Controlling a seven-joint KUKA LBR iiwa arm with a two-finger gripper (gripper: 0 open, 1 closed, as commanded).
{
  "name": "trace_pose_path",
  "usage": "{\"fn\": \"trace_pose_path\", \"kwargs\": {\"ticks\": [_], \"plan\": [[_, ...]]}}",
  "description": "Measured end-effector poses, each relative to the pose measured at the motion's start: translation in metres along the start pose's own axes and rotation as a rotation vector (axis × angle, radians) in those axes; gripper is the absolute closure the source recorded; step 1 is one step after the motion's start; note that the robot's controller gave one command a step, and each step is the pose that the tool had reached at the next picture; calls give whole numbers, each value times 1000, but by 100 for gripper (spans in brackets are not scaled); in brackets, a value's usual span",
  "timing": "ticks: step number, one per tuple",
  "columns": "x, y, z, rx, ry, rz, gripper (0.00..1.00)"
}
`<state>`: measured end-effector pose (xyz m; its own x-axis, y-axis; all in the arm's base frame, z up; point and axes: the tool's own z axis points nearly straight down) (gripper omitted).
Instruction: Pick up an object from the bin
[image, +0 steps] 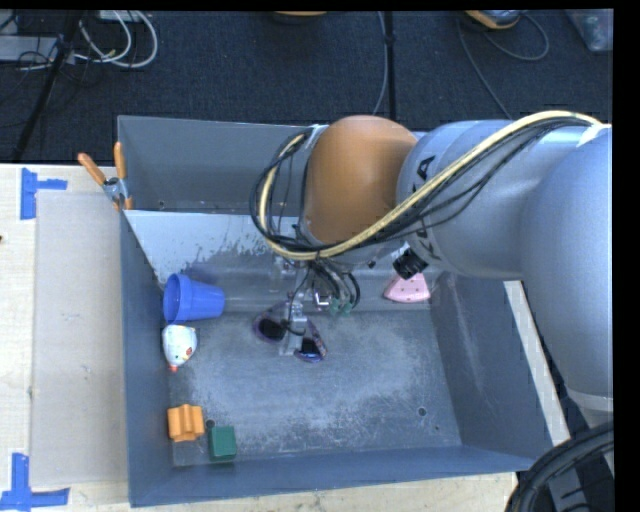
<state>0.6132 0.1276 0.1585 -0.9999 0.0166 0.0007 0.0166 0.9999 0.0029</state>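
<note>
We see the end effector (298, 336) low near the middle of the bin (400, 400). It is right at a small dark, glossy thing (270, 327) that shows on both sides of it, one lobe to the left and another just below and to the right. We cannot tell whether the end effector is wide or narrow, since the orange wrist cover (355, 180) and the cables sit over it, nor can we say that it holds anything. We judge the main risk to be a poor grasp: the dark thing looks thin and lies flat on the bin floor, so a closing could slide over it, or pinch only an edge and let it drop on the lift. A descent too far would press against the floor. The neighbours worry us less: the blue cup (193, 298) on its side and the white toy (179, 345) lie apart to the left, and the pink piece (408, 290) lies to the right by the back wall. The orange block (184, 422) and green block (221, 441) are well apart in the near left corner. A sideways push, though, could send the dark thing toward the cup.
</note>
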Motion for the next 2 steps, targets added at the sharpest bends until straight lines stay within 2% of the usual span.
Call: {"fn": "trace_pose_path", "kwargs": {"ticks": [1,2], "plan": [[1,-42,44,6,13,41,0],[-1,-46,67,0,3,51,100]]}}
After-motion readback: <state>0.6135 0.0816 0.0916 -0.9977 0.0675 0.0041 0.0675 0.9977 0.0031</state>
